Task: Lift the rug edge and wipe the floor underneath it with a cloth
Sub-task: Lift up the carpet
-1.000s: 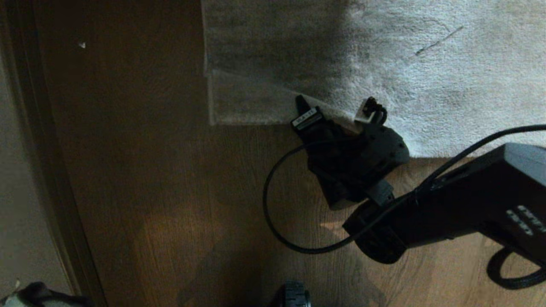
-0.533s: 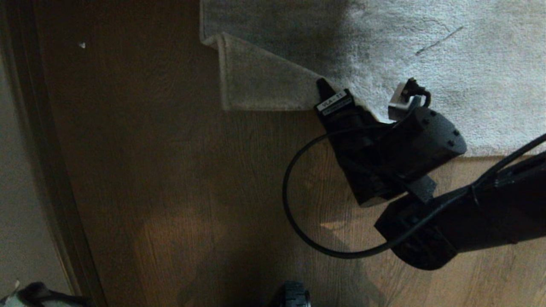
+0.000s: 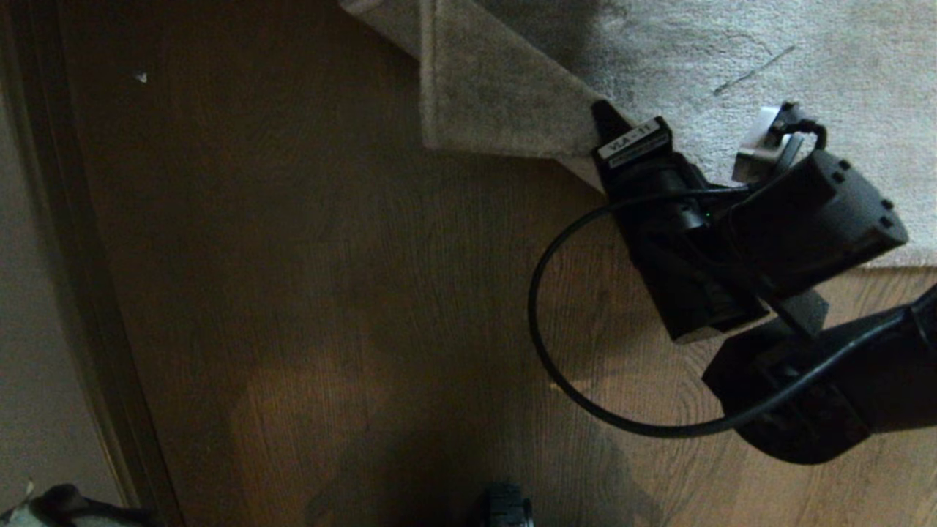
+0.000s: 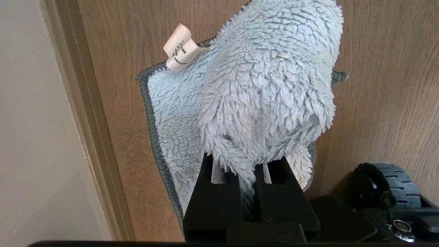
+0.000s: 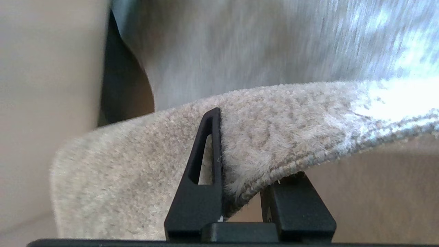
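The light grey rug (image 3: 805, 58) fills the upper right of the head view. Its near corner is raised, and the rug edge (image 3: 498, 95) hangs as a folded flap above the brown plank floor (image 3: 329, 256). My right gripper (image 3: 607, 121) is shut on that border; in the right wrist view the rug edge (image 5: 274, 137) is pinched between the black fingers of the right gripper (image 5: 252, 147). In the left wrist view the pale bluish fuzzy cloth (image 4: 267, 85) bunches out of my left gripper (image 4: 247, 171), which is shut on it and hangs high over the floor (image 4: 384, 85).
A skirting board and pale wall (image 3: 44, 256) run down the left side. A black cable (image 3: 556, 366) loops off the right arm over the planks. A base wheel (image 4: 391, 185) sits beside the cloth. A small white speck (image 3: 140, 77) lies on the floor.
My right gripper has moved up and to the right with the rug edge in it. The corner has risen and folded further, baring more floor. The cloth arm has stayed still.
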`<state>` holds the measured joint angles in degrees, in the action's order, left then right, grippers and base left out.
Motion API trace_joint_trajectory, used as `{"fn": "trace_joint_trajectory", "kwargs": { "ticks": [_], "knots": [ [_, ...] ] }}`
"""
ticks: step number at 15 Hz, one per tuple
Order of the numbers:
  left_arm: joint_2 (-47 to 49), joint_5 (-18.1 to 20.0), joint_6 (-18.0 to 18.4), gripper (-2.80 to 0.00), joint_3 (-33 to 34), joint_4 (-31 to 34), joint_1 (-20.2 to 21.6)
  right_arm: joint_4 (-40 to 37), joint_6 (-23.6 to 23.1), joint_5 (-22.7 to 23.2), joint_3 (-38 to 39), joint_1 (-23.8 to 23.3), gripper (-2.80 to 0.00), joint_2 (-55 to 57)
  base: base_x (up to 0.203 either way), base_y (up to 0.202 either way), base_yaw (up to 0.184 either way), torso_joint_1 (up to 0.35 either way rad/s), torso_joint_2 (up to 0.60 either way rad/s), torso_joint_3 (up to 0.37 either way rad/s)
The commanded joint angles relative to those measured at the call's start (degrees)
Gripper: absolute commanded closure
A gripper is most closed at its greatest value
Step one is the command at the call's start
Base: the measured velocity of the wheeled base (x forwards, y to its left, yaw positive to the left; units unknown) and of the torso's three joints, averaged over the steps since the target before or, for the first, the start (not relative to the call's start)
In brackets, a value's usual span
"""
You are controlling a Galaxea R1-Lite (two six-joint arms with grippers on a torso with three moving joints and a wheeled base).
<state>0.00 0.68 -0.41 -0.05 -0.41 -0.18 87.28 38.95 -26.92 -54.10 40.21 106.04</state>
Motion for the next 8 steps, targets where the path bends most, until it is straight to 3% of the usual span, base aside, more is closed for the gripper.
{"fn": "trace_joint_trajectory", "kwargs": {
  "ticks": [1, 8],
  "knots": [
    [0.00, 0.02, -0.03, 0.00, 0.01, -0.03, 0.01, 2.67, 0.37, 0.03, 0.22, -2.33, 0.00, -2.72, 0.000, 0.000, 0.000, 0.000, 0.00, 0.000],
    [0.00, 0.02, 0.03, 0.00, 0.05, -0.03, 0.01, 2.67, 0.69, 2.40, 4.27, -4.26, 0.00, -6.64, 0.000, 0.000, 0.000, 0.000, 0.00, 0.000]
  ]
}}
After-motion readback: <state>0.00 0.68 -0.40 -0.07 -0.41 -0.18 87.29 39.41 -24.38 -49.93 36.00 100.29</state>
